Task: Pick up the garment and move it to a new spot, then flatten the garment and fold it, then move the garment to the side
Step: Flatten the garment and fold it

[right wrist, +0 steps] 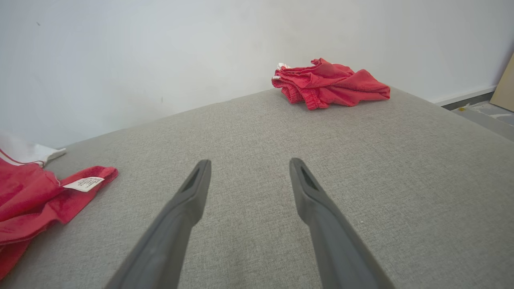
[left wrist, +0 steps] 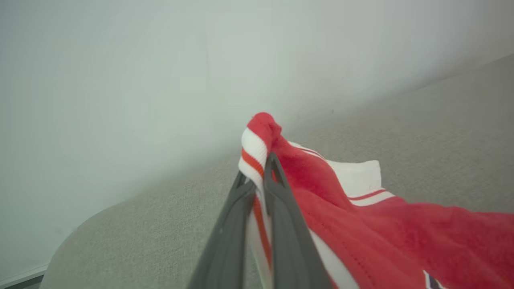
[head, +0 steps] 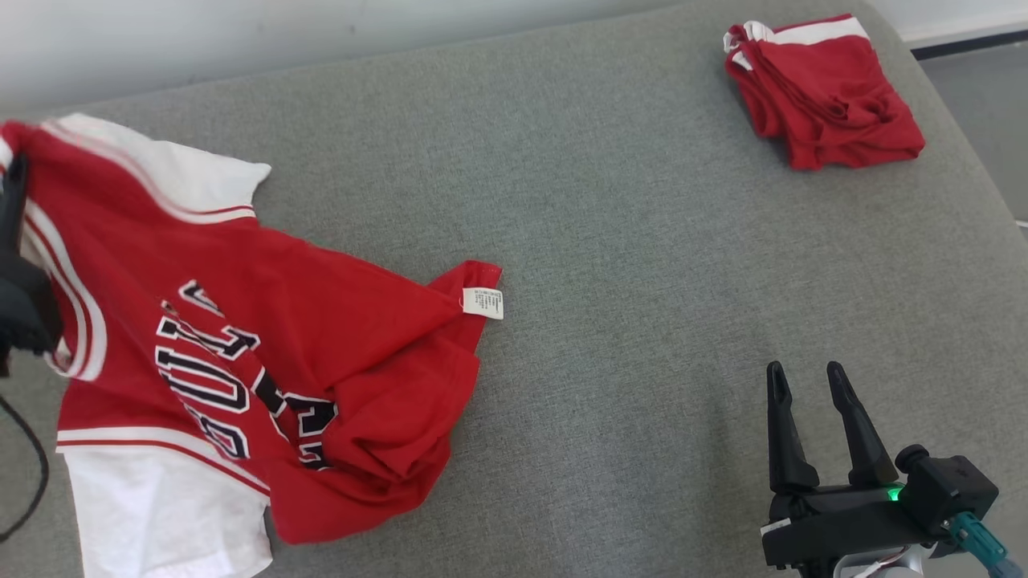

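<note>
The garment (head: 265,361), a red jersey with white sleeves, lies crumpled on the left part of the grey padded surface (head: 626,241); its striped ribbed edge is raised off the surface, pinched between the pressed-together fingers of the left gripper (left wrist: 257,169). Judged from its drape, the fabric is light, soft and limp; it will likely sag and bunch under a single hold; a second hold on the opposite shoulder, or on the hem near the care label (head: 483,303), should help spread it flat. The right gripper (head: 805,371) hovers at the lower right, fingers spread, holding nothing, well apart from the garment. A folded red garment (head: 823,88) rests at the far right corner. The lower white sleeve (head: 161,514) is cut off by the head view's edge; the black lettering (head: 217,377) is folded over and only partly legible; how many layers the left fingers hold cannot be told.
</note>
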Controlling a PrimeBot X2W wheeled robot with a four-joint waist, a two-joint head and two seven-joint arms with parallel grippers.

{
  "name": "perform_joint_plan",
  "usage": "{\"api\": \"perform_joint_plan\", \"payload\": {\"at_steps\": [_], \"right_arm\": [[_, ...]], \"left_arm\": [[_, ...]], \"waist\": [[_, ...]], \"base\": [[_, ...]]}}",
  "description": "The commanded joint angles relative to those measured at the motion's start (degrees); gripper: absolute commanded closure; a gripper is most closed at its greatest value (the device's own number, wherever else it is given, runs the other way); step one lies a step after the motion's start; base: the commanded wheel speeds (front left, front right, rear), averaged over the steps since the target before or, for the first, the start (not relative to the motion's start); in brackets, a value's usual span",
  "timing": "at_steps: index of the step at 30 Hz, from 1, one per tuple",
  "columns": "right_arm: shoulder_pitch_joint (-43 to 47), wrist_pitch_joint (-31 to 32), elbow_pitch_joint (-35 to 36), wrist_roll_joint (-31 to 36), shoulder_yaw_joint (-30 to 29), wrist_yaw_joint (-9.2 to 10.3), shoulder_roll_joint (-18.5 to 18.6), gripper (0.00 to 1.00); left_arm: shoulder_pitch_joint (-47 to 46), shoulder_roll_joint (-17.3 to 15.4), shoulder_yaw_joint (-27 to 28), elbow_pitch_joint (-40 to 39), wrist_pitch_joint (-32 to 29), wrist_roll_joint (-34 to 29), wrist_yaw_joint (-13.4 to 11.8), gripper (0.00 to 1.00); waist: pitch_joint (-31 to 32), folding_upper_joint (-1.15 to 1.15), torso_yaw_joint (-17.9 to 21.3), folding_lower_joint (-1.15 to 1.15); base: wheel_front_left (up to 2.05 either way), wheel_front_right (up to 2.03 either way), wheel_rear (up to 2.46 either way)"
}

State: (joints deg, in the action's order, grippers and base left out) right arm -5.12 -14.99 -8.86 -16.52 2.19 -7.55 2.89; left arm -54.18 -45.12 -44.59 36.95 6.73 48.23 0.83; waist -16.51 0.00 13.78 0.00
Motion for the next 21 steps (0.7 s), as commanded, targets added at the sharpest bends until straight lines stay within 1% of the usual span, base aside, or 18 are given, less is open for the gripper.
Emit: {"api": "perform_joint_plan", "payload": {"at_steps": [1,2,3,4,5,9,13,15,17,21], "right_arm": [[-0.5,-0.2,0.1,0.6,-0.1,0.15,0.0,0.00],[-0.6,-0.2,0.0,0.6,-0.1,0.15,0.0,0.00],[-0.7,-0.3,0.0,0.6,0.0,0.15,0.0,0.00],[-0.7,-0.3,-0.1,0.7,0.1,0.15,0.0,0.00],[-0.7,-0.3,-0.2,0.7,0.2,0.15,0.0,0.00],[-0.1,-0.3,-0.6,1.3,-0.1,0.15,0.0,0.00],[0.8,-0.2,-0.9,2.1,-0.6,0.15,0.0,0.00],[1.2,-0.2,-0.9,2.5,-0.9,0.15,0.0,0.00],[1.8,-0.2,-0.8,2.8,-1.1,0.15,0.0,0.00],[2.6,-0.2,-0.8,3.6,-1.5,0.15,0.0,0.00]], "left_arm": [[1.0,0.4,-0.1,0.6,0.3,-0.2,-0.2,1.00],[0.9,0.6,0.0,1.2,1.0,-0.1,-0.3,1.00],[1.0,0.8,-0.3,1.9,1.5,-0.7,-0.2,0.85],[0.9,1.1,-0.5,2.3,2.4,-1.2,-0.1,0.30],[0.7,1.6,-0.4,2.9,3.3,-1.3,-0.3,0.00],[-0.7,2.6,0.1,4.2,6.2,-2.2,-0.6,0.00],[-1.1,4.3,1.1,3.5,7.9,-2.9,-0.8,0.00],[-0.7,5.1,2.0,2.0,8.3,-3.3,-0.7,0.00],[0.5,5.8,3.6,-0.4,8.5,-3.8,-1.2,0.00],[5.0,7.1,10.1,-8.2,8.4,-5.6,-2.5,0.00]], "waist": [[-0.5,0.00,0.0,0.00],[-0.6,0.00,0.0,0.00],[-0.7,0.00,-0.1,0.00],[-0.7,0.00,-0.2,0.00],[-0.6,0.00,-0.3,0.00],[0.9,0.00,-1.4,0.00],[3.5,0.00,-3.5,0.00],[4.8,0.00,-4.8,0.00],[6.1,0.00,-6.1,0.00],[8.1,0.00,-8.7,0.00]], "base": [[0.00,0.00,0.00],[0.00,0.00,0.00],[0.00,0.00,0.00],[0.00,0.00,0.00],[0.00,0.00,0.00],[0.00,0.00,0.00],[0.00,0.00,0.00],[0.00,0.00,0.00],[0.00,0.00,0.00],[0.00,0.00,0.00]]}}
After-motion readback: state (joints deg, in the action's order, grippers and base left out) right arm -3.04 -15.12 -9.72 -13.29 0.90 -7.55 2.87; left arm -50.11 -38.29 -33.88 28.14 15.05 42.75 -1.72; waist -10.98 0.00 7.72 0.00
